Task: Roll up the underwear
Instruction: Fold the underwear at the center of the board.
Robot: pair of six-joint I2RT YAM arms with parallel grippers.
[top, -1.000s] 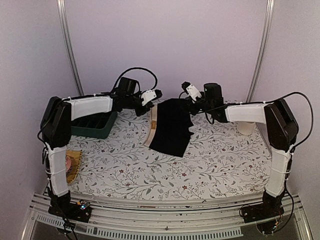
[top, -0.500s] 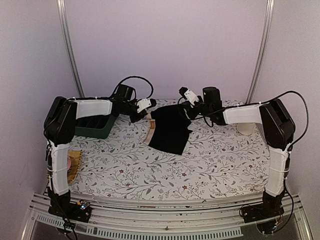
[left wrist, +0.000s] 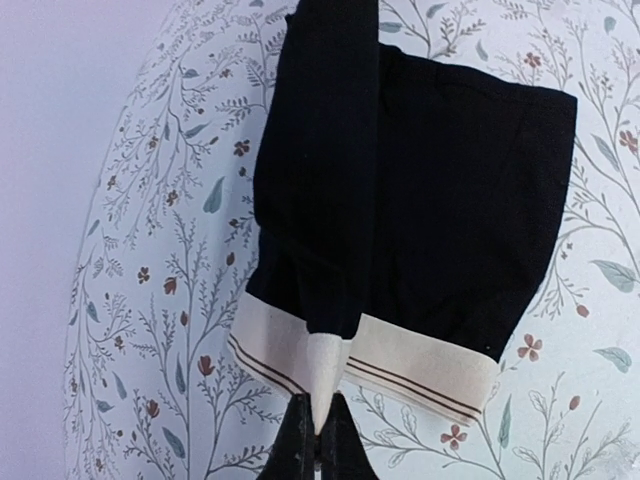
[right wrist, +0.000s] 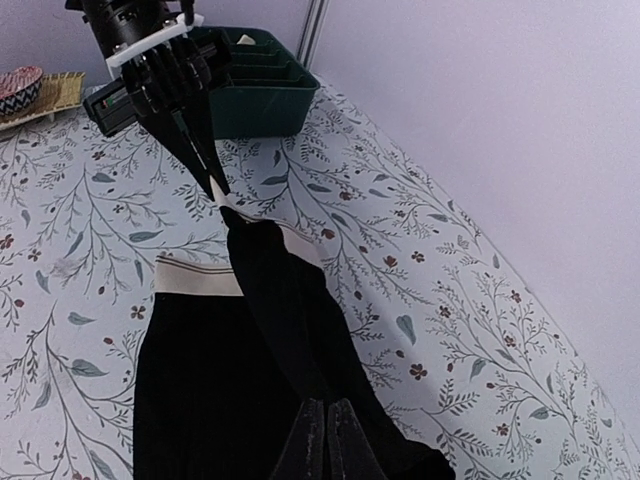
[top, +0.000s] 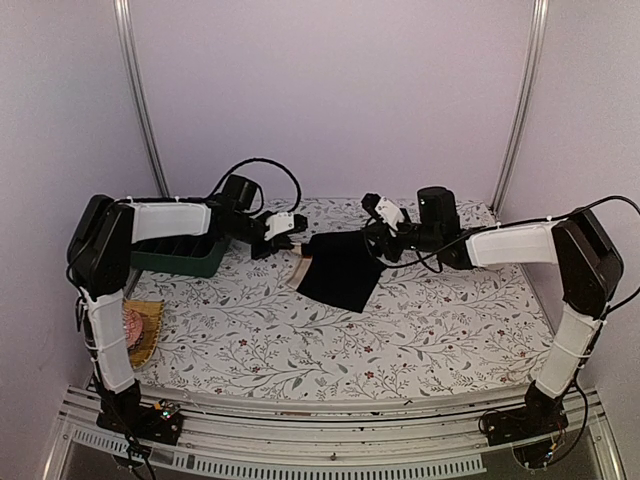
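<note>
underwear (top: 338, 275): we see it lying on the floral table (top: 400, 340), far centre, with one fold lifted | left gripper (left wrist: 318, 440): pinching its cream band, left side | right gripper (right wrist: 325, 430): pinching black fabric, right side | green tray (top: 190, 258): far left

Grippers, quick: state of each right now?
Left gripper: shut on the underwear, at its cream waistband.
Right gripper: shut on the same underwear, black end.

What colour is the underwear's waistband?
Cream waistband with thin brown stripes; left wrist view shows it best.
</note>
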